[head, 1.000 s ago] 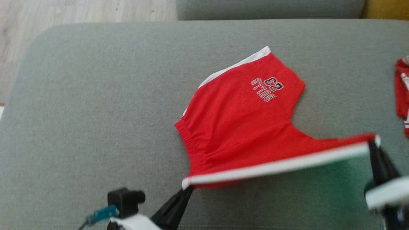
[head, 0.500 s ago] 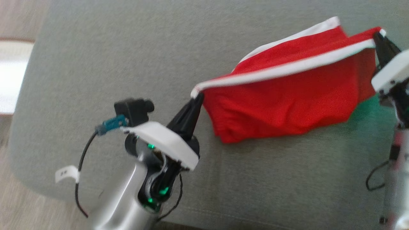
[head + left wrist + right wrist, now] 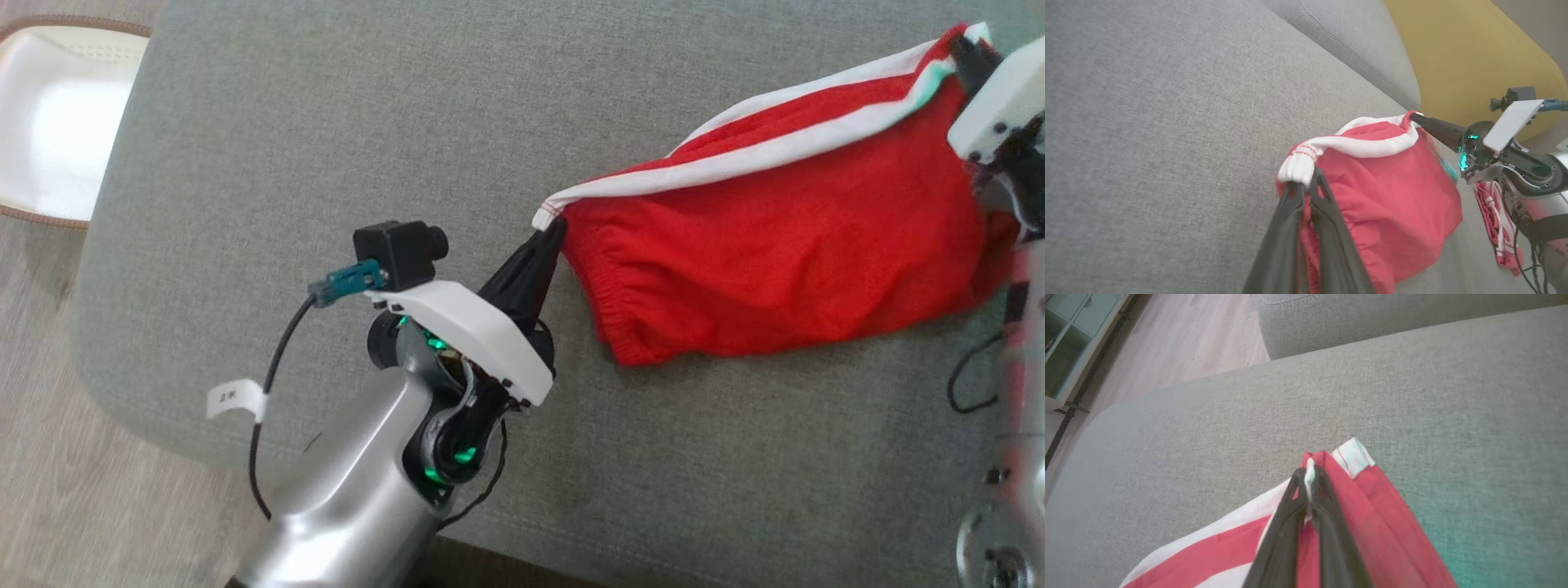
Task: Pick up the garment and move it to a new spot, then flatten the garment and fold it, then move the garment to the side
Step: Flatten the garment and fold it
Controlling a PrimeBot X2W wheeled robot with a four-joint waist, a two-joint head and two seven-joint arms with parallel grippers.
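The red garment (image 3: 784, 253), trimmed in white, hangs over the right part of the grey sofa cushion (image 3: 326, 122). Its white-banded edge is raised off the cushion and its loose red body sags until the bottom fold rests on the cushion's surface. The left pincer (image 3: 549, 233) is clamped tight on the bunched white corner nearer the cushion's middle, and the right pincer (image 3: 963, 53) is closed just as tightly on the opposite corner, near the cushion's far right. The band curves slackly between them. This looks like the folding step, with the garment's near edge lifted by two corners and brought over to its far edge, and the move to the side yet to come. The next move calls for both arms to lay the band on the garment's far edge. They would then let go of it, so the garment stays folded on the cushion. How many layers each pincer has pinched cannot be told, and the garment's underside and any print on it are hidden by the sag. In the head view the right pincer sits at the frame's corner, partly cut off. On the cushion's right part, a second red-and-white cloth (image 3: 1492, 212) is partly screened by the right arm. Off the cushion's left end, a pale object (image 3: 49, 122) on the floor is cropped and hard to identify.
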